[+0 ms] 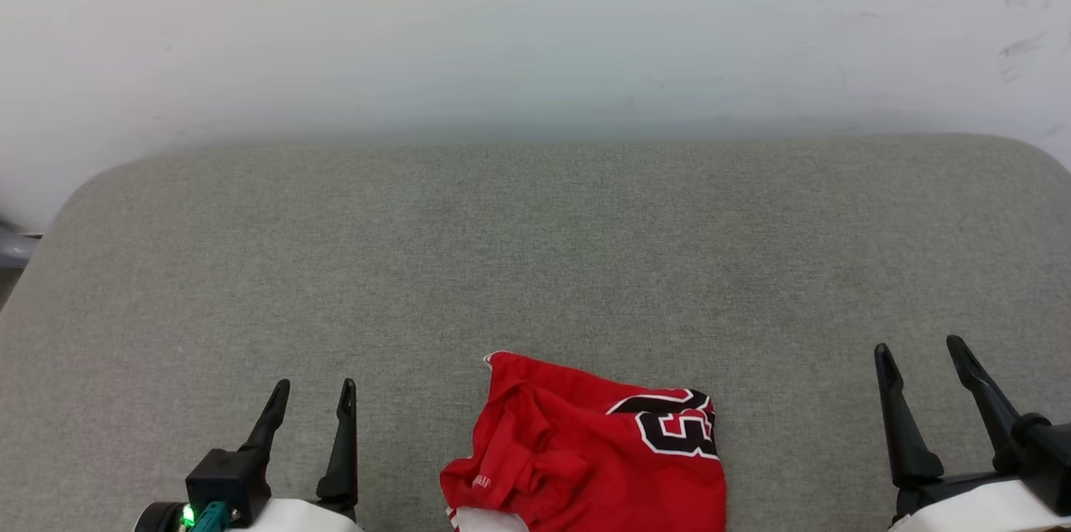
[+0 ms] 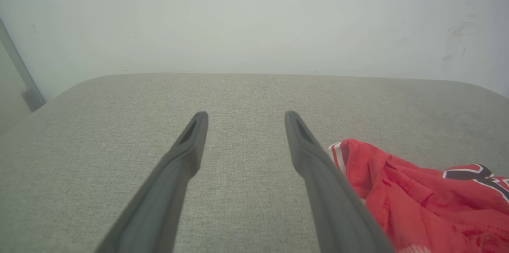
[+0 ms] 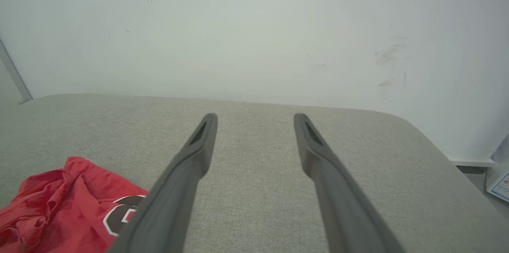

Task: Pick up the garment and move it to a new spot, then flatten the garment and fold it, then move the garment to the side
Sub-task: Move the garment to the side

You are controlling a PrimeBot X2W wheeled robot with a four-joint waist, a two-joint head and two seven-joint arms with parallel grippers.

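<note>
Pale wall (image 1: pixel 535 30) behind, scuffed at the right. Grey fabric-covered worktop (image 1: pixel 535 248) with rounded far corners spans the head view.

The garment (image 1: pixel 586 457) lies crumpled in a heap at the near edge of the worktop, roughly centred between the two arms. Red cloth, with part of the black white-edged numeral showing on its right half. Striped trim shows at its far left corner. White patch at the bottom frame edge, possibly a sleeve; cut off, hard to tell.

Left gripper (image 1: pixel 315 386) at lower left, jaws wide apart, nothing between them. The garment is near its right side but apart from it. In the left wrist view the garment (image 2: pixel 417 201) sits just beyond the right-hand finger (image 2: pixel 318 165), outside the gap.

Right gripper (image 1: pixel 917 344) at lower right, jaws wide, holding nothing, farther from the garment. In the right wrist view the garment (image 3: pixel 67 201) lies left of the left-hand finger (image 3: pixel 187 173), partly behind it.
</note>
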